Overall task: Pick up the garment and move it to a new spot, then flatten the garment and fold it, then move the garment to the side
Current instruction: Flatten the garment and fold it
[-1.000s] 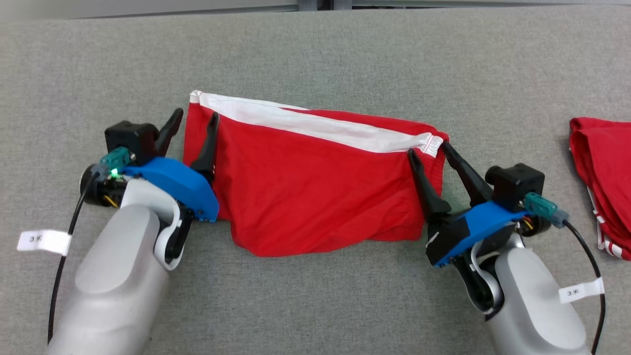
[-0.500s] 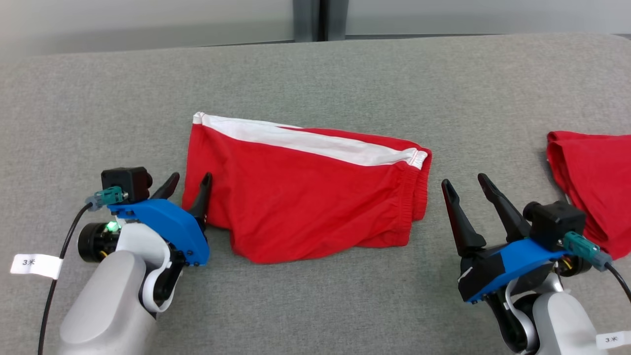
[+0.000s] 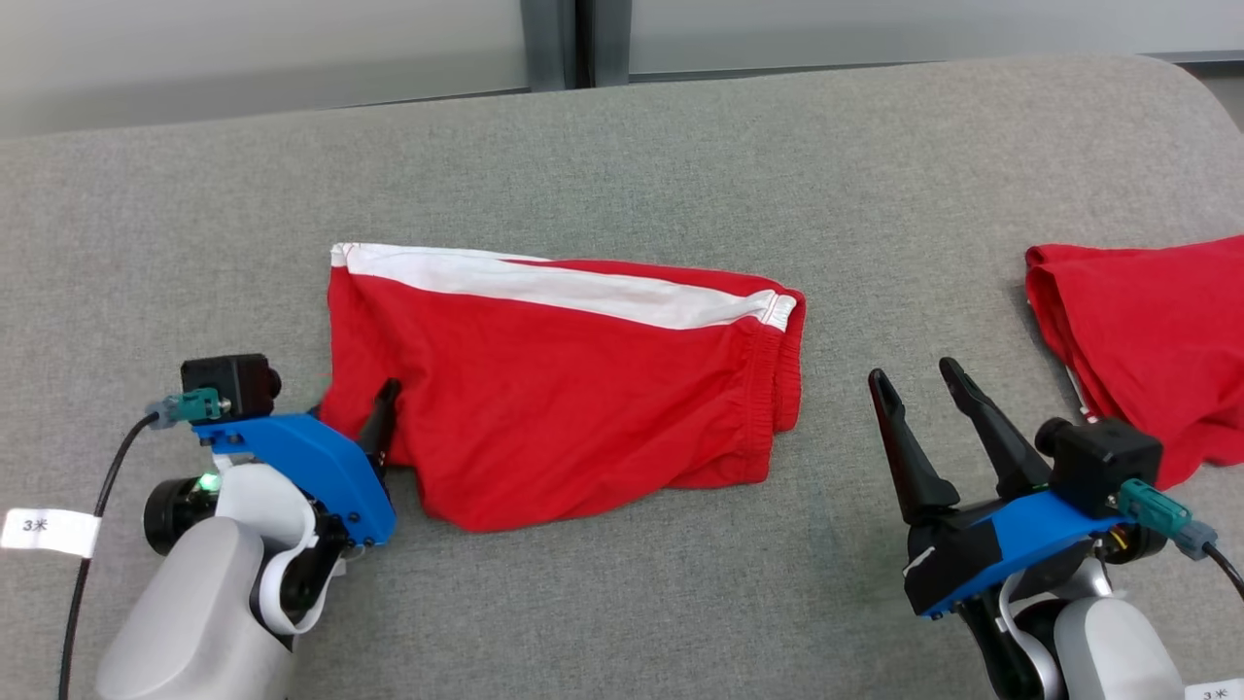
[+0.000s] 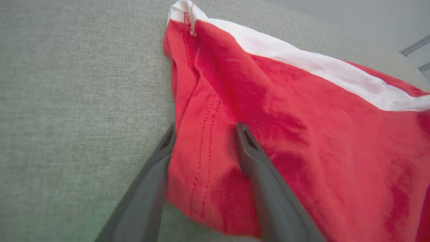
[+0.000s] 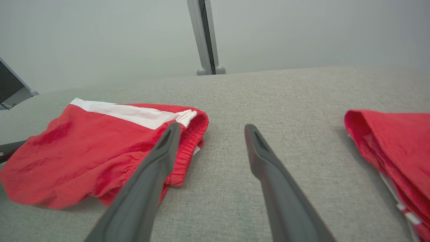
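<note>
The shorts (image 3: 564, 389) lie partly folded on the bench (image 3: 622, 146). The left gripper (image 4: 205, 131) has fingers apart astride their left edge; the right gripper (image 3: 913, 371), fingers apart, hangs clear. Straightening, more folding and moving them aside seem left.

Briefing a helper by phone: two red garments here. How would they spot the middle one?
On the grey padded surface, look near the middle. The red shorts, with the left tool at their left edge, have a broad white band along their far side; the red garment at the right edge lacks one.
</note>
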Controlling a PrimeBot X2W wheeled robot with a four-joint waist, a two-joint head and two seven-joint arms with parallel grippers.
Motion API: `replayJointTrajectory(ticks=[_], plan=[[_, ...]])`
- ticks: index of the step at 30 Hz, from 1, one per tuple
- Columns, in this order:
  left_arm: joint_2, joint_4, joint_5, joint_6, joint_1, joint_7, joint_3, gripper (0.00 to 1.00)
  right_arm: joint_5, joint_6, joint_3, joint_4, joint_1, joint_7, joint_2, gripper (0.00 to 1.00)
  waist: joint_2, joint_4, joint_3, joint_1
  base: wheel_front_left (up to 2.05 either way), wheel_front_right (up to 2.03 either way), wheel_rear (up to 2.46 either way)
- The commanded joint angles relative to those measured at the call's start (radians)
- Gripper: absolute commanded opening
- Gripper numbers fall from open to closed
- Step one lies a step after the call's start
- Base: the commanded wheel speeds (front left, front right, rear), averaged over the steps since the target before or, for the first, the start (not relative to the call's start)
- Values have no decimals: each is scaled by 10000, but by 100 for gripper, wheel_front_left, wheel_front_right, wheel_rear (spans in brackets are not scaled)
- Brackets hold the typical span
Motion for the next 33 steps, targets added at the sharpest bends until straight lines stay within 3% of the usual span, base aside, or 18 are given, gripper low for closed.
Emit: replayJointTrajectory(ticks=[1,12,26,28,29,33], plan=[[-10,-7,-38,-54,142,-10,-40,0,49,1,-42,6,124,-57,-9,100,0,8,-33,1,0,0,0],[-106,-916,-396,-188,1119,-918,200,0,-36,1,-275,165,347,-225,-9,100,0,386,-508,1,0,0,0],[-238,-2567,-930,411,3047,-1572,652,0,-145,1,-495,192,561,-119,-9,100,0,508,-762,1,0,0,0],[-260,-2520,-904,453,3136,-1841,729,41,-118,1,-480,207,578,-121,-9,100,0,471,-790,1,0,0,0],[-275,-2509,-850,467,3153,-1996,748,100,-98,1,-474,210,573,-110,-9,100,0,461,-800,1,0,0,0],[-105,-2643,-186,343,3050,-2838,584,100,-251,1,-499,222,516,26,-9,100,0,493,-815,1,0,0,0]])
